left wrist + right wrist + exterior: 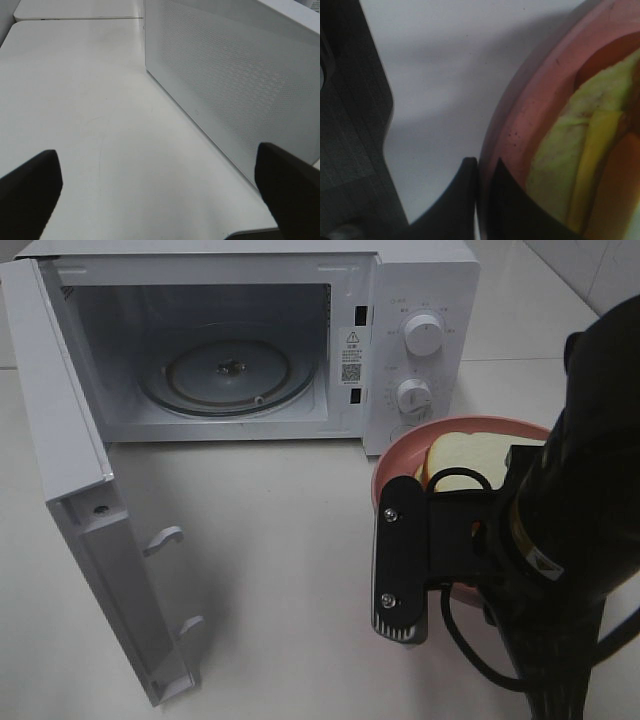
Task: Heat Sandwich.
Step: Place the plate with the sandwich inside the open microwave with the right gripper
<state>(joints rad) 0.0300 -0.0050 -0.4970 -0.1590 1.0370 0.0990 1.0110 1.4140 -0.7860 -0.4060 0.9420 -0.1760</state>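
Here, sandwich [462, 454] lay on pink plate [398, 458] held above the desk [280, 540], just beside the open-doored microwave [425, 290], right jaws pinched on the plate's rim, left jaws spread wide, holding nothing.

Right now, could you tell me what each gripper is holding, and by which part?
The right gripper pinches the pink plate by its rim, with the sandwich on it; the left gripper is open and holds nothing.

White table [290, 570], open white microwave [420, 300] at its back, pink plate [400, 455] just beside it
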